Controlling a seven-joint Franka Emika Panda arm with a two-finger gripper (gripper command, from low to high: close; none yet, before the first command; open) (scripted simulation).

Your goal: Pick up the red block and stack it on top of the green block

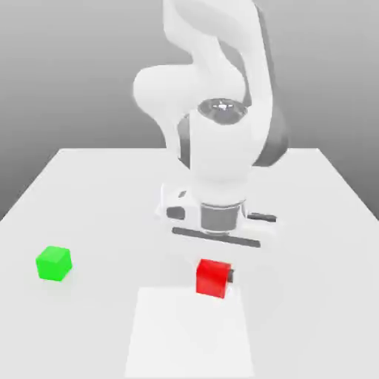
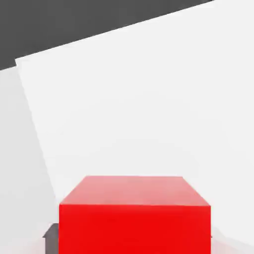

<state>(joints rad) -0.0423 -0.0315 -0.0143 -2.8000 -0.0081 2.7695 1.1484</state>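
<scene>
Off toward the exterior view's left of the fingers, well apart, the green block (image 1: 54,263) waits uncovered near the table (image 1: 89,192) edge with open room between, while the gripper (image 1: 215,275) is clamped on the red block (image 1: 212,277), grasped but unstacked.

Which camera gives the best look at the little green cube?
The exterior view: the green cube sits whole on the white table, toward that view's left, apart from the red cube. The hand view faces the red cube and bare table instead.
</scene>
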